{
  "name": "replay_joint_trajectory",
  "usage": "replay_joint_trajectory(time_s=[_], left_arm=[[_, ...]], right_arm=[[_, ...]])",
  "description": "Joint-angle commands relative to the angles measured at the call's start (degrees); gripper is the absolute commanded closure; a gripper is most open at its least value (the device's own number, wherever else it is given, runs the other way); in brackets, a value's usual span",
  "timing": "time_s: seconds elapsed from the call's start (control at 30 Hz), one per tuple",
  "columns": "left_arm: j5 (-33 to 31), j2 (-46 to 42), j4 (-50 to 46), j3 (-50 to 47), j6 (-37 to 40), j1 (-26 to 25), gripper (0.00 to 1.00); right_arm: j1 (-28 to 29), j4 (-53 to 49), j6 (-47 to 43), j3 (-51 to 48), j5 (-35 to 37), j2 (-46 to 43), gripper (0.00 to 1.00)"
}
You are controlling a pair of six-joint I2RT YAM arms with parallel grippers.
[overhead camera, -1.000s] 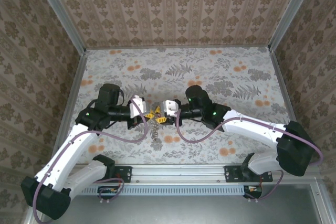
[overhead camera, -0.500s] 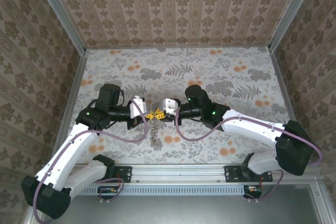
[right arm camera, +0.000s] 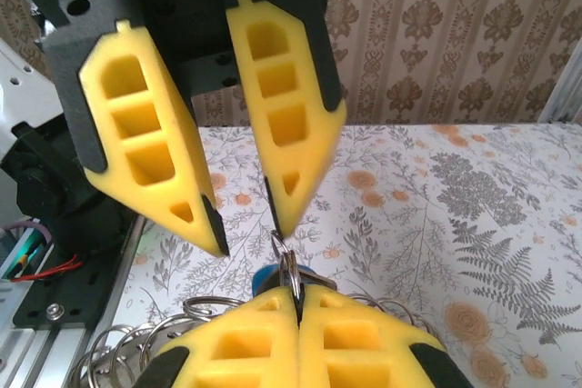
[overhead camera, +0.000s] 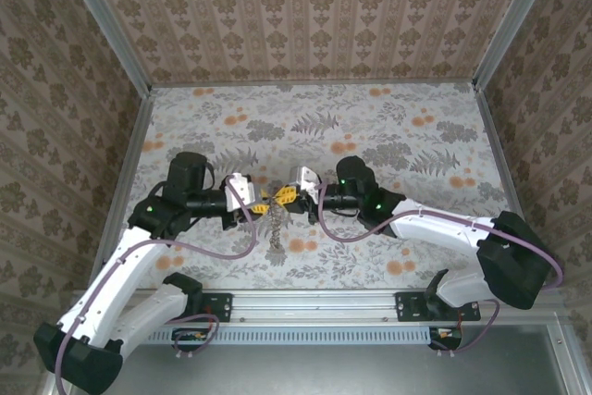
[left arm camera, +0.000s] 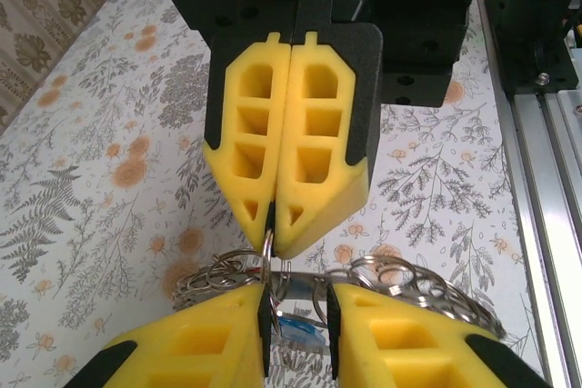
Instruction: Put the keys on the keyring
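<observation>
Our left claw (right arm camera: 250,232) has just opened, so only our shut right claw (left arm camera: 273,238) pinches the keyring (right arm camera: 289,268), and the hanging keys (left arm camera: 298,332) may pull it loose.

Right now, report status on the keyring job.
Right gripper shut on a thin metal ring. Left gripper open, straddling the same ring. Ring bunch trails from it, blue key among them. Nothing in the way.
</observation>
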Motion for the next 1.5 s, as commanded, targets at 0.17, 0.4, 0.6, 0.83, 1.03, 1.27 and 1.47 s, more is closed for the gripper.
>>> replay_joint_trajectory(time_s=[0.17, 0.4, 0.6, 0.83, 1.03, 1.27, 1.47], left_arm=[[-1.6, -1.3, 1.9, -0.1, 1.7, 0.0, 0.76], [-4.3, -0.3, 2.4, 0.5, 2.9, -0.5, 0.76], [-8.1, -1.3, 4.1, 0.3, 2.8, -0.6, 0.75], [-5.5, -1.2, 4.2, -0.1, 4.3, -1.6, 0.75], [-5.1, -1.1, 4.2, -0.7, 5.4, -2.8, 0.96], [-6.4, -1.5, 2.4, -1.7, 8.0, -3.6, 1.0], [-10.8, -2.1, 2.4, -4.3, 8.0, -4.8, 1.0]], right_arm=[[-0.8, 8.9, 2.1, -1.3, -2.9, -2.3, 1.0], [-0.9, 9.1, 2.1, -1.1, -4.2, -2.4, 1.0], [-0.8, 7.4, 1.2, -0.8, -5.4, -2.5, 1.0], [-0.8, 6.8, 0.6, -0.3, -5.9, -2.4, 1.0], [-0.8, 9.2, 2.1, -0.6, -5.2, -2.3, 1.0], [-1.1, 18.7, 9.2, -2.8, -0.9, -1.9, 1.0], [-1.7, 27.1, 15.5, -4.2, 1.2, -0.3, 1.0]])
